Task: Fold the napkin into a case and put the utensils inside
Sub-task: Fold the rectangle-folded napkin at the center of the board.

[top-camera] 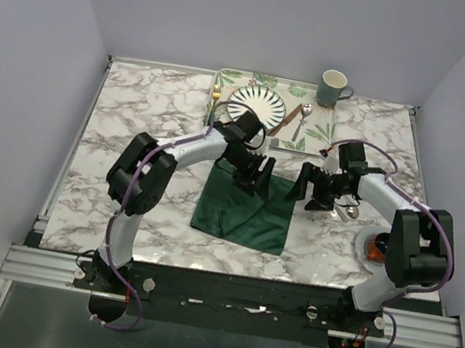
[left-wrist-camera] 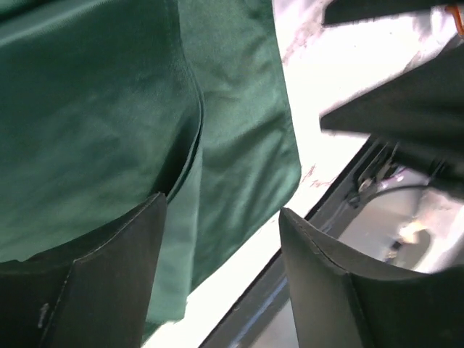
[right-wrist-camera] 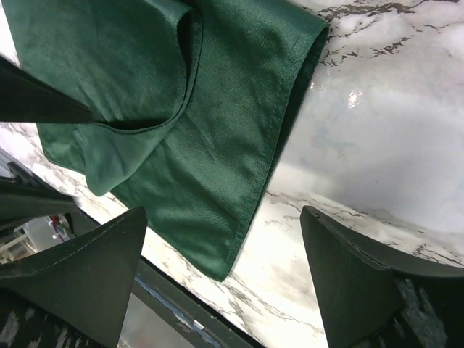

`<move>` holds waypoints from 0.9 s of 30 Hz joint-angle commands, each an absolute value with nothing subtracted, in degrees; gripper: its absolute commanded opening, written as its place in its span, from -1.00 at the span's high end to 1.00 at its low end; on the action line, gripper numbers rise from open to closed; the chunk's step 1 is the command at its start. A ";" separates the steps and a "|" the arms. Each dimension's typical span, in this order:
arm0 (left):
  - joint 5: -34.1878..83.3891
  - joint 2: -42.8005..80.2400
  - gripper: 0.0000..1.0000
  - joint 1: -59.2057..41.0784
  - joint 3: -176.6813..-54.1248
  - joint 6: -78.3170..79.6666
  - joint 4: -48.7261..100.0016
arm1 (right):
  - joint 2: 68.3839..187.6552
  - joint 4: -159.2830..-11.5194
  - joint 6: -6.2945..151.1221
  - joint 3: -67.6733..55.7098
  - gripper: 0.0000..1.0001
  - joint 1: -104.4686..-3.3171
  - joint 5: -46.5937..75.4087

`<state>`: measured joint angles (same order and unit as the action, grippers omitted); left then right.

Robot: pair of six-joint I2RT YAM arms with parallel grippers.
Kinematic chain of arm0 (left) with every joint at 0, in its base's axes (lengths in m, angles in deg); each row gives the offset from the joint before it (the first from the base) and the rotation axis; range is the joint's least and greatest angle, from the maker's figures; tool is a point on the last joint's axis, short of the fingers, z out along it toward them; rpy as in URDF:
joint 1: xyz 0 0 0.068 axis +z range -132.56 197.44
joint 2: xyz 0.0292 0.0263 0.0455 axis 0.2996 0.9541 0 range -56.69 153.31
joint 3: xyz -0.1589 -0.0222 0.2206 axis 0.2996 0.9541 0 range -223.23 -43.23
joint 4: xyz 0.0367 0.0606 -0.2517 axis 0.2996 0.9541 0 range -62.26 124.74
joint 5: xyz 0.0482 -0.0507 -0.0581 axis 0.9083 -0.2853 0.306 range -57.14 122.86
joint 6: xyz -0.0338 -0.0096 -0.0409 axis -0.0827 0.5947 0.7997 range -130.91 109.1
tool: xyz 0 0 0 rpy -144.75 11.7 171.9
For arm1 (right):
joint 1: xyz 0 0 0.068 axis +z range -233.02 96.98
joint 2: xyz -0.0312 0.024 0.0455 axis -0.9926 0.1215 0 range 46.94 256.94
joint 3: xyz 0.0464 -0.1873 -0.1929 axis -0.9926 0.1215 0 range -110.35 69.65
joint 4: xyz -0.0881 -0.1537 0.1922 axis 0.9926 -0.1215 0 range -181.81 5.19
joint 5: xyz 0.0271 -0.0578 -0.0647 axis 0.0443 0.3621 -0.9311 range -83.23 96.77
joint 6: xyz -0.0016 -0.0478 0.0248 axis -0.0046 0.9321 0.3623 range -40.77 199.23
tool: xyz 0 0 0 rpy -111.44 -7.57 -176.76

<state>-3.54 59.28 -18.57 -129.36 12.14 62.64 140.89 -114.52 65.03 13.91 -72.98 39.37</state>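
Left gripper point(top-camera: 253, 174) is recorded low over the far part of the napkin point(top-camera: 246, 211), jaws well parted, with nothing clamped; green cloth is seen under and between its fingers point(left-wrist-camera: 109, 283). Right gripper point(top-camera: 311, 191) is noted just beside the napkin's right edge, jaws spread wide and empty, over bare table point(top-camera: 134, 121).

The napkin is laid mid-table, nearer the near edge, with one layer turned over another and a curved fold edge seen in both wrist views.

A leaf-patterned tray point(top-camera: 312, 139) is set at the far edge. On it are seen a striped plate point(top-camera: 258, 104), the fork point(top-camera: 216, 92) to the plate's left, and the knife point(top-camera: 290, 117) and spoon point(top-camera: 301, 119) to its right. A green mug point(top-camera: 332, 89) is set at the tray's far right corner.

Surface: white marble pattern with grey veining, glossy. Enclosure walls: plain pale lavender.
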 commanded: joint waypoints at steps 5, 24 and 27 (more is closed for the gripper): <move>2.79 40.18 -0.29 -14.38 -117.53 -15.62 69.48 | 139.92 -115.30 70.17 7.70 -0.54 -72.74 41.13; 12.21 43.85 0.38 -10.78 -107.66 -25.58 69.05 | 158.82 -116.01 78.70 -6.91 -0.06 -68.34 32.08; 9.76 45.70 0.38 -8.07 -109.24 -28.38 70.62 | 158.39 -116.27 78.79 -4.45 -0.01 -67.99 33.13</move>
<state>9.81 42.93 -12.06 -107.18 -24.23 69.91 158.73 -114.89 77.27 -6.79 -68.76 34.03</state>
